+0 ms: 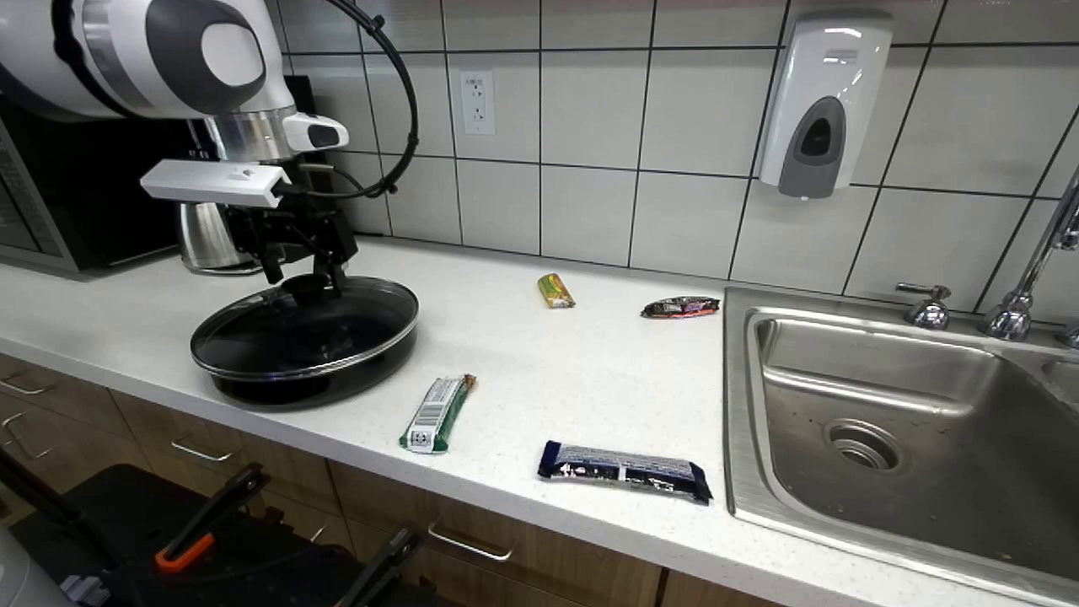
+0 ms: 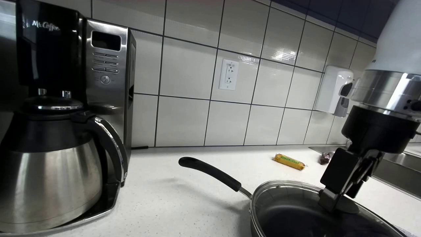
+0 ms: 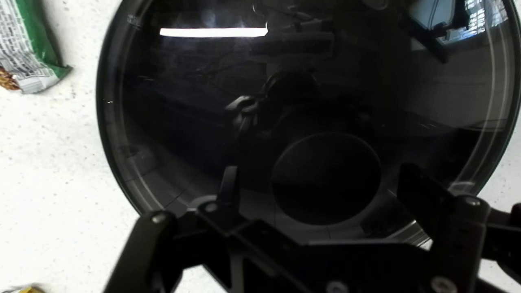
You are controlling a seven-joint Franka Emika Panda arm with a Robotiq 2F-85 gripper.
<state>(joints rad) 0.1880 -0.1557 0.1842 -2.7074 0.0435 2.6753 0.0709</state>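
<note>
Over the round black knob (image 3: 325, 179) of a glass lid (image 1: 337, 346), the gripper (image 1: 306, 280) points downward with its jaws spread wide, the fingers (image 3: 229, 187) standing on either side of the knob; the wrist view shows a gap at each side, so nothing is grasped. Whether the fingertips touch the lid cannot be told. The lid sits on a black pan (image 1: 316, 394) near the front edge of the white counter (image 1: 523, 371), and the pan's handle (image 2: 210, 172) reaches back toward the tiled wall (image 1: 590, 206). A green-wrapped bar (image 1: 438, 413) lies just beside the pan, with a dark blue bar (image 1: 624, 470) farther toward the sink (image 1: 744, 472). Nearer the wall lie a yellow-wrapped bar (image 2: 289, 162) and a small dark packet (image 1: 681, 308), the packet just beside the sink's rim. An exterior view also shows a coffee maker (image 2: 49, 49) with a steel carafe (image 2: 56, 187).
</note>
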